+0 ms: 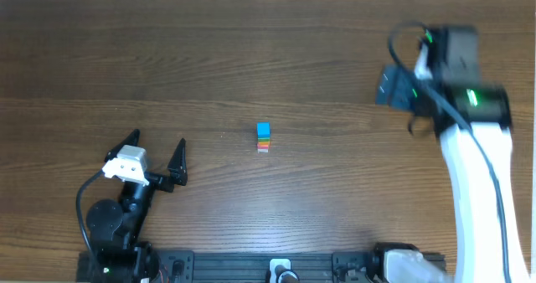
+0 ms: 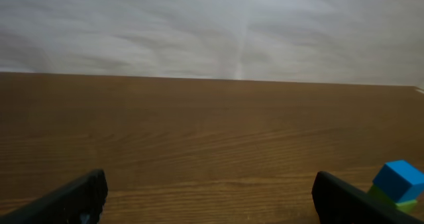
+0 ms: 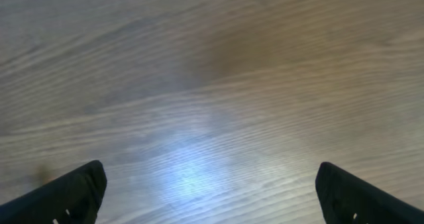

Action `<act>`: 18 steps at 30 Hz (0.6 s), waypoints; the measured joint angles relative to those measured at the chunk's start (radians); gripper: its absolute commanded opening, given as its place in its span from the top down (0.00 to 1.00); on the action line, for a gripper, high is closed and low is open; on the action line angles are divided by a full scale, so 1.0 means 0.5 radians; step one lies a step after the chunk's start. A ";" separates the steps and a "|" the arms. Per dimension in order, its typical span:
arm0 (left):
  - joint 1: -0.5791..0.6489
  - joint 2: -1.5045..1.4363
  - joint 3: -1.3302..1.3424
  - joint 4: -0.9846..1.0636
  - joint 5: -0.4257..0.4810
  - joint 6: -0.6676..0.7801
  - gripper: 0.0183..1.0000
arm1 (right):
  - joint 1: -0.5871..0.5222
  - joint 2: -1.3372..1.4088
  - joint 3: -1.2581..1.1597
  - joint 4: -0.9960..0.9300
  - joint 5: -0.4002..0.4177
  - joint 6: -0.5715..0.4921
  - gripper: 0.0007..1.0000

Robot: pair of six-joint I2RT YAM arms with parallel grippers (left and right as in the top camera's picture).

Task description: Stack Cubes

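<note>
Appearing finished: standing on the bench (image 1: 251, 48) as one cube stack (image 1: 263, 137), blue topping green and orange-red. Hanging clear of it, both empty with fingers spread apart: left end effector (image 1: 158, 141) near its base, right end effector (image 3: 212, 194) well off. Seemingly leaving nothing more to stack.

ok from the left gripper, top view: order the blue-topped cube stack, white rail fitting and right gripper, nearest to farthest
From the left gripper:
1. blue-topped cube stack, mid-table.
2. white rail fitting, bottom edge, middle.
3. right gripper, far right, up the table.
</note>
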 measured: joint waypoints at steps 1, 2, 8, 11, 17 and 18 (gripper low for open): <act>0.000 0.000 0.000 0.000 0.000 0.000 0.00 | -0.034 -0.140 -0.110 0.039 -0.012 -0.027 0.01; 0.000 0.000 0.000 0.000 0.000 0.000 0.00 | -0.053 -0.252 -0.191 0.067 -0.021 -0.039 0.01; 0.000 0.000 0.000 0.000 0.000 -0.001 0.00 | -0.071 -1.024 -0.678 0.397 -0.060 -0.115 0.01; 0.000 0.000 0.000 0.000 0.000 0.000 0.00 | -0.071 -1.353 -0.903 0.589 -0.083 -0.135 0.01; 0.000 0.000 0.000 0.000 -0.001 0.000 0.00 | -0.071 -1.912 -1.366 1.030 -0.153 -0.143 0.01; 0.000 0.000 0.000 -0.001 0.000 -0.001 0.00 | -0.071 -1.975 -1.425 1.090 -0.163 -0.146 0.01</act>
